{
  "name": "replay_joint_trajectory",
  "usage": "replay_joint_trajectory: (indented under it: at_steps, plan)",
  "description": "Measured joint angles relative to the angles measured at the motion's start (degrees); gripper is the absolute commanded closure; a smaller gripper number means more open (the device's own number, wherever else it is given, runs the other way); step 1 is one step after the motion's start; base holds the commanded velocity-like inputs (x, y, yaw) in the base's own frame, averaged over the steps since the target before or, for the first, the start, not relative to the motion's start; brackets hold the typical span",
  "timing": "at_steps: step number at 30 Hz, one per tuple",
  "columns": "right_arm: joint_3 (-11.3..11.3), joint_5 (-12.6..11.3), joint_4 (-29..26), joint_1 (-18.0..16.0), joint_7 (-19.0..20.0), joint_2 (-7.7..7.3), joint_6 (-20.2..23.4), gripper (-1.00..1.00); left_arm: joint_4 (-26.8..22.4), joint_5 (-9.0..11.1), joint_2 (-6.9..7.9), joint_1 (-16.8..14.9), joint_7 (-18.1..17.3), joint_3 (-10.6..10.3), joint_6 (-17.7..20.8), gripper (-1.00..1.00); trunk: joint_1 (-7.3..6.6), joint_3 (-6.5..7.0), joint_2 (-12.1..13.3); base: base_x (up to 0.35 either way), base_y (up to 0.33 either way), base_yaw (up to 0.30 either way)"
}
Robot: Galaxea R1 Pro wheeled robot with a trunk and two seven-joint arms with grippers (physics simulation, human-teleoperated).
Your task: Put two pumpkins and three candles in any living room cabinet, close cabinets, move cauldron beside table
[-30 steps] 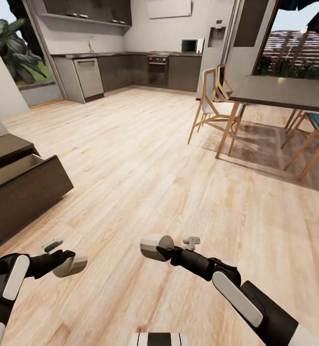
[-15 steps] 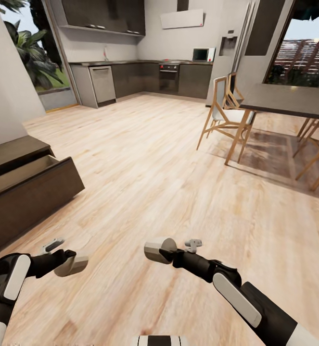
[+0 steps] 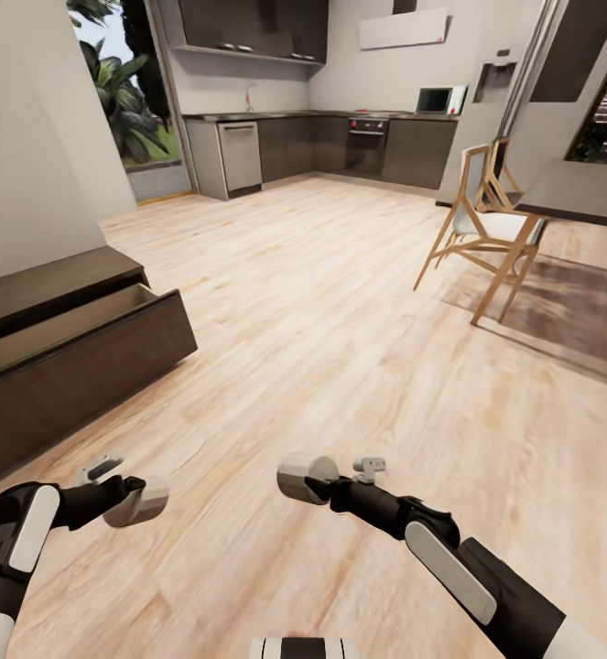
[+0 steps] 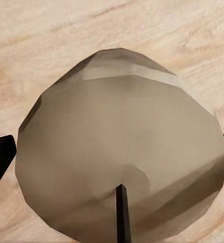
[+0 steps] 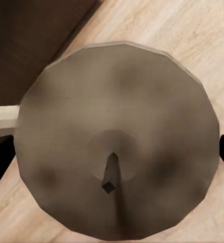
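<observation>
Each gripper's fingers clamp a candle [image 3: 138, 502] [image 3: 305, 478] over bare floor [image 3: 321, 320]; cabinet [image 3: 74, 352] drawer gapes at left.

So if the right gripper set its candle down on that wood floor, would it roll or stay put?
The candle in the right gripper looks short, wide and flat-ended, so upright it should probably stand. Laid on its round side it could roll on the smooth floor.

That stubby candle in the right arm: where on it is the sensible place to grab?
Around its round side wall, as the right tool does now: the fingers sit at opposite sides of the candle, with its flat wick end facing the wrist camera. The short cylinder offers even, opposed curved sides, and a side grip leaves the wick untouched.
</observation>
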Motion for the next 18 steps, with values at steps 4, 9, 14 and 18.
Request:
replay_joint_trajectory:
  at_steps: [4,9,14,18]
  plan:
    - [-0.08,2.70,0.00,0.00,0.00,0.00,0.00,1.00,0.14,-0.13,-0.01,0.00,-0.02,-0.01,0.00,1.00,-0.01,-0.17,0.00,0.323,0.000,0.115]
    - [-0.18,3.53,0.00,0.01,0.08,0.00,-0.09,1.00,0.24,-0.08,-0.05,0.00,0.01,-0.09,0.00,1.00,-0.01,-0.21,0.00,0.336,0.000,0.015]
    - [-0.28,3.93,2.02,0.02,0.12,-0.01,-0.10,1.00,0.45,-0.09,-0.09,-0.01,0.01,-0.11,-0.03,1.00,-0.01,-0.22,0.00,0.338,0.000,0.001]
    - [-0.19,3.85,2.96,0.01,0.23,0.00,-0.10,1.00,0.56,-0.07,-0.12,0.00,0.01,-0.17,-0.04,1.00,-0.01,-0.22,0.00,0.335,0.000,0.000]
